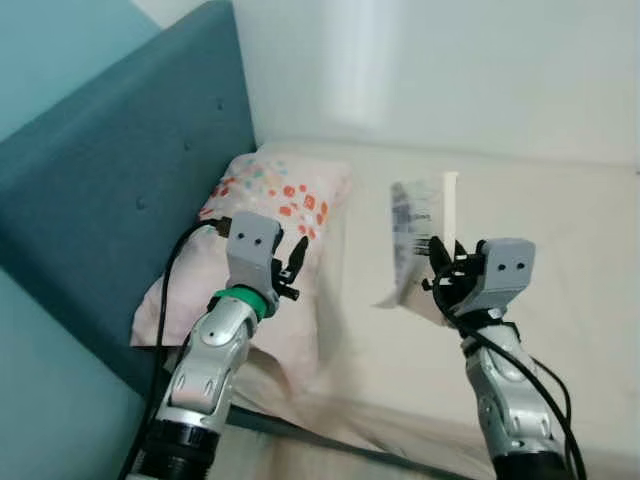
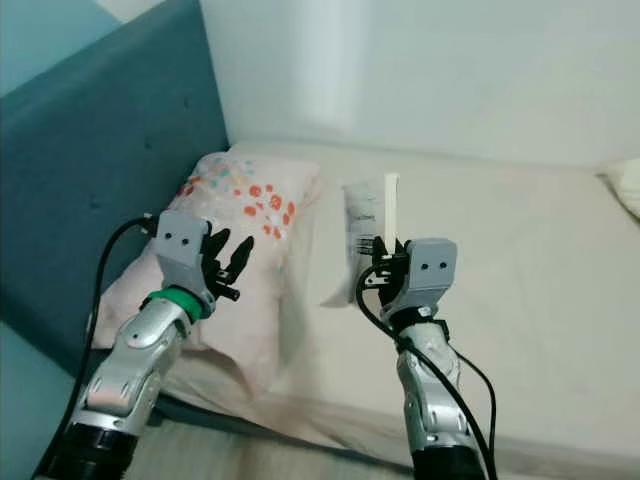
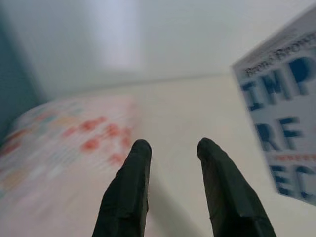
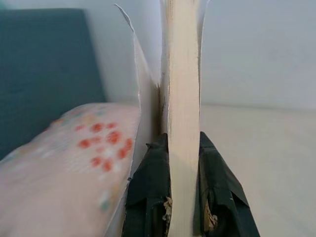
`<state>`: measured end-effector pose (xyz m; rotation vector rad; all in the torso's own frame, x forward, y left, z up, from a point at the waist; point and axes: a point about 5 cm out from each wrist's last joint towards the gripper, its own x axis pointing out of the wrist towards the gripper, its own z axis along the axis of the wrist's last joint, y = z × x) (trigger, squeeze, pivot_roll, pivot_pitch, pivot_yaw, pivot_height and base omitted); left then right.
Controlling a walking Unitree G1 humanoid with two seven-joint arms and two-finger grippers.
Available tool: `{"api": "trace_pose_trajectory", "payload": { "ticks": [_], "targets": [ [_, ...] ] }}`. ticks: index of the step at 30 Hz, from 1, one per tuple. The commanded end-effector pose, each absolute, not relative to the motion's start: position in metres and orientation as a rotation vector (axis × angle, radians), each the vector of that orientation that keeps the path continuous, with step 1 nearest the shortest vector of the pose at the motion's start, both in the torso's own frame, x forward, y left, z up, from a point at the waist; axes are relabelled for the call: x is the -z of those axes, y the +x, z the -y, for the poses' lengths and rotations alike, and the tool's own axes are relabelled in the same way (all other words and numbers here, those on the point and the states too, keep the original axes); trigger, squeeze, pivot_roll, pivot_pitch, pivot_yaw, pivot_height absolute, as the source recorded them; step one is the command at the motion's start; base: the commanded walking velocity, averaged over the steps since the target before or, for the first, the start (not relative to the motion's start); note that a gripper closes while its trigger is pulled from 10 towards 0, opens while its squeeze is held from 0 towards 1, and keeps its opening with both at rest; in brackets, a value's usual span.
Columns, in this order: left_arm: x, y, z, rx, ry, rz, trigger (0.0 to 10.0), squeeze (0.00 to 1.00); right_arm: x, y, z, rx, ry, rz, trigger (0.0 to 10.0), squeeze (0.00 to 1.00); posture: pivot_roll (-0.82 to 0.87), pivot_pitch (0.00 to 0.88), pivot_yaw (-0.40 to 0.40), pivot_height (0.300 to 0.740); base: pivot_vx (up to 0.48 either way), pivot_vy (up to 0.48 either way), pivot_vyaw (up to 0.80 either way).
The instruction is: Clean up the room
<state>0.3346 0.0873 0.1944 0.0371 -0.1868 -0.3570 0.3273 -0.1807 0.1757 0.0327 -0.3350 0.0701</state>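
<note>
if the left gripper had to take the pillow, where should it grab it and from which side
Probably the near corner of the floral pillow, coming from above. The pillow lies flat on the bed against the headboard, so only its soft free edges offer a pinch. The left gripper hovers open just over it.

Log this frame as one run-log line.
right claw: shut on white paperback book, held upright above cream mattress | left claw: open, over floral pink pillow | teal headboard
</note>
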Motion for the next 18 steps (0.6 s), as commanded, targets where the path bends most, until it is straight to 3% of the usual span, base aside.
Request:
{"api": "trace_pose_trajectory", "payload": {
  "ticks": [1, 3, 18],
  "targets": [
    [-0.189, 0.334, -0.094, 0.341, 0.043, 0.169, 10.0, 0.00, -0.184, 0.327, 0.178, -0.076, 0.040, 0.378, 10.0, 0.00, -0.16, 0.081, 0.117, 0.708, 0.382, 0.000, 0.00],
    [-0.189, 0.334, -0.094, 0.343, 0.043, 0.169, 10.0, 0.00, -0.184, 0.327, 0.178, -0.076, 0.040, 0.377, 10.0, 0.00, -0.16, 0.081, 0.117, 0.708, 0.368, 0.000, 0.00],
    [-0.171, 0.321, -0.090, 0.426, 0.049, 0.105, 10.0, 0.00, -0.178, 0.327, 0.178, -0.062, 0.066, 0.358, 10.0, 0.00, -0.16, 0.079, 0.119, 0.698, 0.000, 0.000, 0.00]
  ]
}}
